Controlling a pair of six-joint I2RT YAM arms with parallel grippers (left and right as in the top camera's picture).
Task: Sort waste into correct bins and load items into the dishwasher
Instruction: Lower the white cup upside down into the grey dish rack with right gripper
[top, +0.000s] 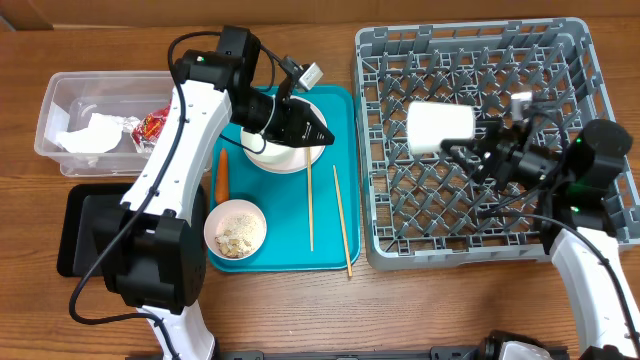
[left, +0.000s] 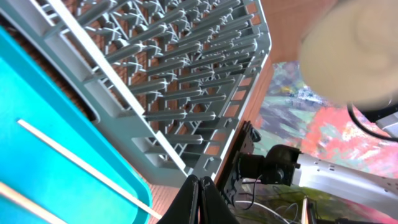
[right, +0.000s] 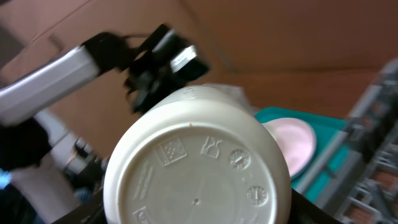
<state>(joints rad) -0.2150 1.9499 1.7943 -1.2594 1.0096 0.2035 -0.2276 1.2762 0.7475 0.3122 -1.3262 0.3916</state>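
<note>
Currently I read the left gripper (top: 316, 130) as fully closed: in its wrist view the two black fingers (left: 193, 199) lie pressed together with nothing between them. It hangs over the round white plate (top: 285, 158) at the far edge of the teal tray (top: 290, 235). The right gripper (top: 465, 148) pinches a white cup (top: 440, 128), which is tipped on its side above the middle of the grey dish rack (top: 470, 35). The right wrist view shows the cup's moulded base (right: 196, 168) facing the lens.

On the teal tray, two wooden chopsticks (top: 310, 205) lie lengthwise toward the right edge. A white bowl (top: 212, 225) of beige food scraps (top: 238, 235) sits in the near left corner, and an orange carrot piece (top: 222, 175) lies along the left edge.

The clear tub (top: 50, 100) at the tabletop's far left corner holds a crumpled napkin (top: 90, 135) and a red wrapper (top: 150, 125). The black tray (top: 85, 230) lies on the near side of the tub, along the tabletop's left edge.
</note>
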